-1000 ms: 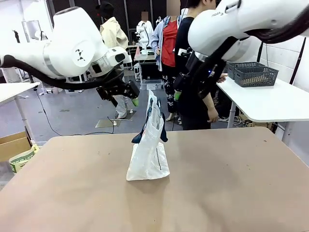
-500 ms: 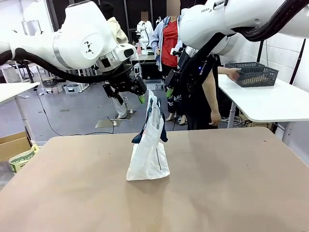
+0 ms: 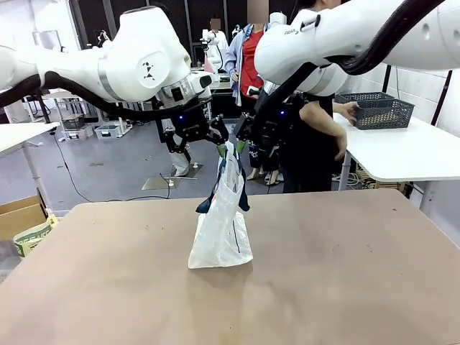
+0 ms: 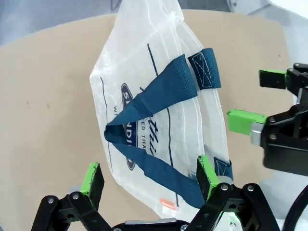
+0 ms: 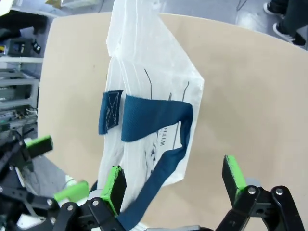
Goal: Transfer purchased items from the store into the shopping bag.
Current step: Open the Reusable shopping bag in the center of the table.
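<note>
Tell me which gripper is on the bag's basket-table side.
The right gripper, open beside the shopping bag's top, toward the basket; the left gripper hangs open on the opposite side.

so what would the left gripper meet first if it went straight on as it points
Probably the navy strap handle of the shopping bag, just ahead of the open left gripper; depth unclear.

Both arms have glossy white rounded shells: left arm [image 3: 136,57], right arm [image 3: 345,36]. A thick black cable [image 3: 392,32] is slung along each. Small black logo mark [image 3: 148,70] on the left joint. Left gripper [image 4: 149,177] and right gripper [image 5: 174,180] are black linkage with silver screws [image 4: 72,196] and green pads [image 4: 92,177]. Blue LED [image 3: 180,118] at the wrist.
</note>
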